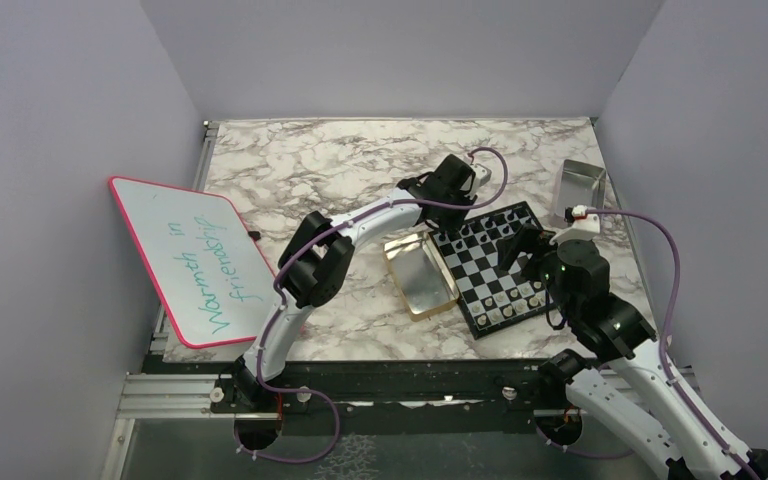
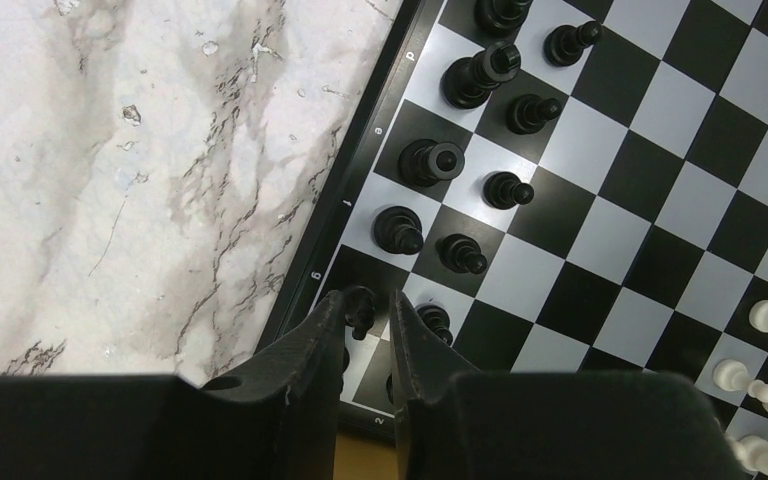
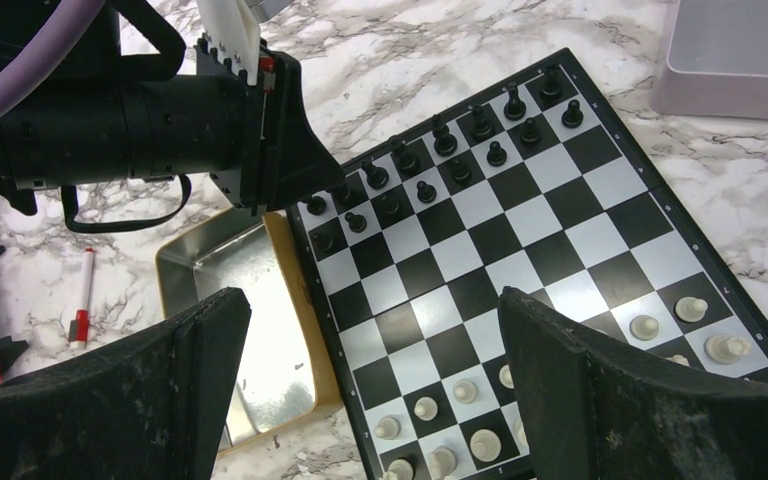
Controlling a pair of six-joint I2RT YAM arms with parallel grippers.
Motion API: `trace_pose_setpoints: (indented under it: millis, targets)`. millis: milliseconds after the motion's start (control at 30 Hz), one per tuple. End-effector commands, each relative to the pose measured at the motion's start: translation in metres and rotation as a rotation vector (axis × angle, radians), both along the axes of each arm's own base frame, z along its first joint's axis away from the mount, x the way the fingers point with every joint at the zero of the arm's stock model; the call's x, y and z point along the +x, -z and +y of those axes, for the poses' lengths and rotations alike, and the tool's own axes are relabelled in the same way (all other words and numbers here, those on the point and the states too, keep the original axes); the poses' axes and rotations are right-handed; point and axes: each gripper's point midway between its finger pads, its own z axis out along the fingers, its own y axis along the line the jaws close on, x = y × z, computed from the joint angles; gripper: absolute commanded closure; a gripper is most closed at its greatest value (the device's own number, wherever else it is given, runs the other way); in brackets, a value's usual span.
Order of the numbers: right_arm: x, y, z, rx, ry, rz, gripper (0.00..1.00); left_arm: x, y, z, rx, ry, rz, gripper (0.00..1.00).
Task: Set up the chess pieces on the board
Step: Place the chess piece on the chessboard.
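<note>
The left end effector [image 2: 367, 316] was only a little spread around a black piece [image 2: 361, 303] on the back row of the board [image 2: 650, 200], near its corner. A gap showed beside the piece, so it seemed not pinched. I think a straight lift was safest, because neighbour pieces stood close. Room lay outward over the table [image 2: 110, 180]; a tin [image 1: 420, 275] lay just beside the board. The right end effector [image 3: 372, 300] hovered wide spread and empty.
</note>
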Motion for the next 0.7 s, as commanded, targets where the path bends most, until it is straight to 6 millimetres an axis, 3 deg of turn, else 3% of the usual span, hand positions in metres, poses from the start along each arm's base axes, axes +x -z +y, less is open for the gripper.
trace_pose_setpoints:
  millis: [0,667]
  targets:
    - [0.001,-0.004,0.004,0.018,-0.014,-0.023,0.00,-0.002,0.004,-0.003,0.014,0.013,0.000,0.77]
    - [0.002,-0.003,0.004,0.017,-0.012,-0.026,0.00,-0.004,0.018,0.000,0.051,0.026,-0.003,0.81]
